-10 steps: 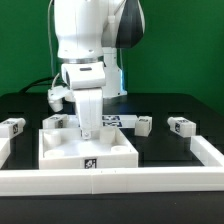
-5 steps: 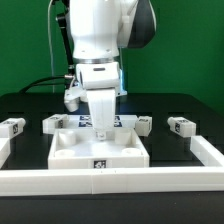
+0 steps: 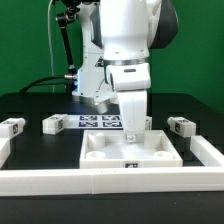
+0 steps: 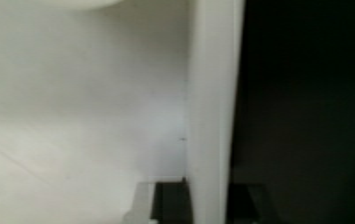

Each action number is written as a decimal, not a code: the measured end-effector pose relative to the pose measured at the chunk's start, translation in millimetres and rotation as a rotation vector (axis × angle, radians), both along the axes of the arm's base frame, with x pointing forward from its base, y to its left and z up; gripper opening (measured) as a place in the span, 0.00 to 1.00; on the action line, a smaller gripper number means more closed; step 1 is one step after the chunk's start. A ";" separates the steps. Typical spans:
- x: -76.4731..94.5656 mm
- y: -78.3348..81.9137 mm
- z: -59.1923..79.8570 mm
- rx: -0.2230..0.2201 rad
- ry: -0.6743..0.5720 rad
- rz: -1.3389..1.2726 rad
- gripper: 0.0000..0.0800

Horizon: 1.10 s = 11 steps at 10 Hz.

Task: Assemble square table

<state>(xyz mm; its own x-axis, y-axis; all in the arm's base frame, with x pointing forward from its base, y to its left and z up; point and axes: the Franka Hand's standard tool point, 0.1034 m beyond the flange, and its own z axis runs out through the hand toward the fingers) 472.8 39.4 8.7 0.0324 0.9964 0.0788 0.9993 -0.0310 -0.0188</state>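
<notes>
The white square slab with a raised rim lies on the black table at the exterior view's right, against the front rail. My gripper stands at its back rim, shut on it. In the wrist view the rim wall runs between my two dark fingers, and the gripper clamps it beside the slab's flat face. Four white block legs lie on the table, two on the left and two on the right. One on the right is partly hidden behind the arm.
The long white border rail runs along the front and up both sides. The marker board lies flat behind the slab. The robot's body and cables fill the back middle.
The gripper has slid the slab along the front rail toward the exterior view's right, from left of centre to near the right side rail. The legs have not moved.
</notes>
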 end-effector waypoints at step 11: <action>21.3 36.5 0.0 0.014 -0.023 0.050 0.08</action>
